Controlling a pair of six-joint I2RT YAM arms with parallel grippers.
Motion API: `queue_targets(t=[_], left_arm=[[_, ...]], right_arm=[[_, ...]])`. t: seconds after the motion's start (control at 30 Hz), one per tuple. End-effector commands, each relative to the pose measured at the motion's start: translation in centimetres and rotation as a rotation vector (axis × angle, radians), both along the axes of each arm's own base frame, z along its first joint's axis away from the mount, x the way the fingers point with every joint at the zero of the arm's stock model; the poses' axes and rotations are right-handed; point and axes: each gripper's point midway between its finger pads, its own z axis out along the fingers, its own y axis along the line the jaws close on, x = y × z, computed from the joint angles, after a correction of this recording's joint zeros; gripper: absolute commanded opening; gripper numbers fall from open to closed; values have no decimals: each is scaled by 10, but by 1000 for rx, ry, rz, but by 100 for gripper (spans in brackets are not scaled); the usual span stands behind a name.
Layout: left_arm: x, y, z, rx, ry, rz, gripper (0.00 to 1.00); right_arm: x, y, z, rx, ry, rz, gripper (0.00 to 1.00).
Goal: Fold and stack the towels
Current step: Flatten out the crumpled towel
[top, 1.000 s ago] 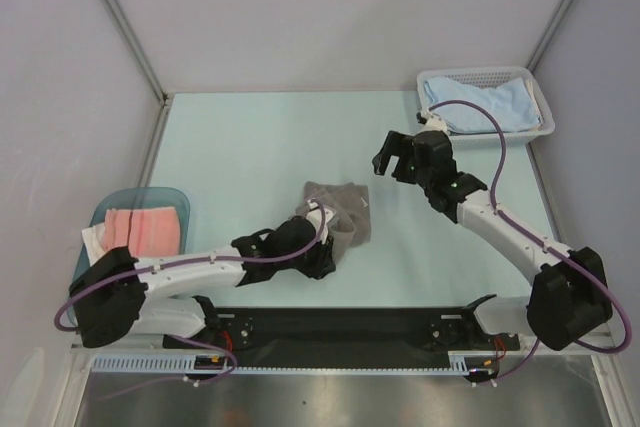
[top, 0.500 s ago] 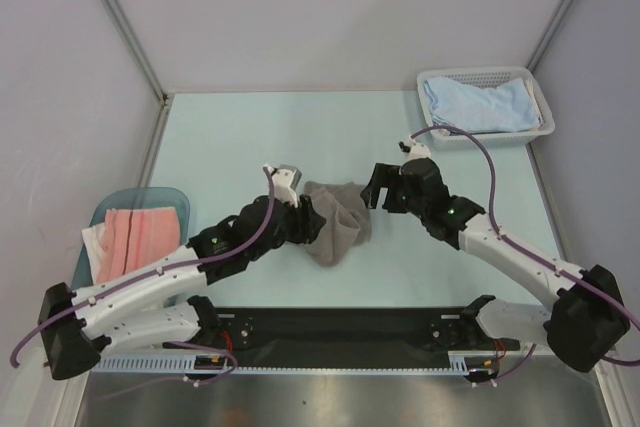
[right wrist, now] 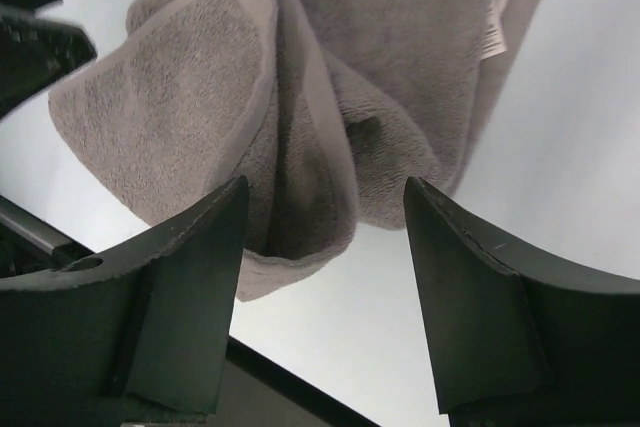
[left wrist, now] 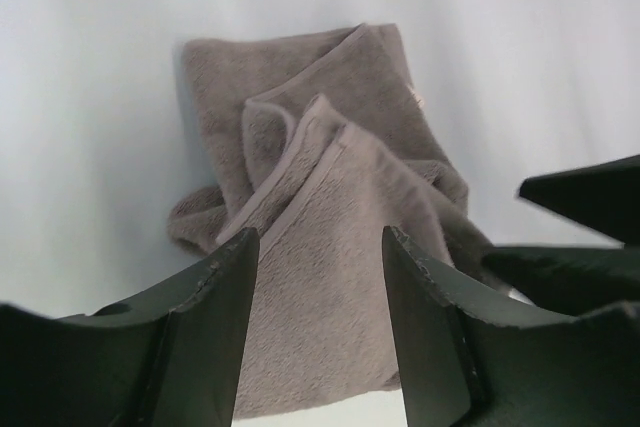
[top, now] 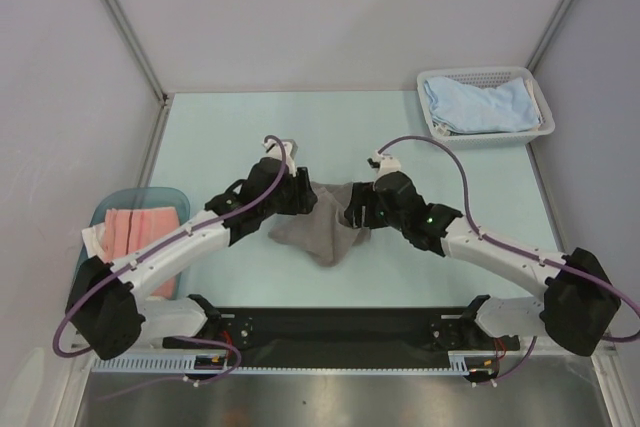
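Note:
A crumpled grey towel (top: 322, 227) lies mid-table, also in the left wrist view (left wrist: 320, 247) and the right wrist view (right wrist: 300, 77), where a small white label (right wrist: 492, 22) shows. My left gripper (top: 303, 202) is open at the towel's left edge, jaws wide over the cloth (left wrist: 320, 237). My right gripper (top: 356, 211) is open at the towel's right edge, just above it (right wrist: 325, 187). A salmon-pink towel (top: 135, 229) lies folded on a white one (top: 91, 241). A light blue towel (top: 478, 102) lies in the basket.
A teal tub (top: 182, 197) at the near left holds the pink and white towels. A white mesh basket (top: 545, 127) stands at the far right. The black base rail (top: 330, 322) runs along the near edge. Grey walls enclose the table.
The right arm has closed in on the grey towel from the right. The left gripper swung from the towel's near side to its left edge. The towel now lies spread more toward the near side.

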Motion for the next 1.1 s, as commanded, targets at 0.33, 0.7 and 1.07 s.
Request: queue_targets(t=[0.33, 0.7, 1.07], left_arm=[[-4, -21, -7, -35, 65, -80, 58], [-46, 6, -27, -65, 133, -57, 57], [-91, 19, -26, -129, 198, -109, 58]], right_arm=[[-65, 33, -25, -62, -35, 240, 46], [-104, 20, -55, -115, 0, 346, 63], [-74, 17, -33, -177, -74, 267, 80]])
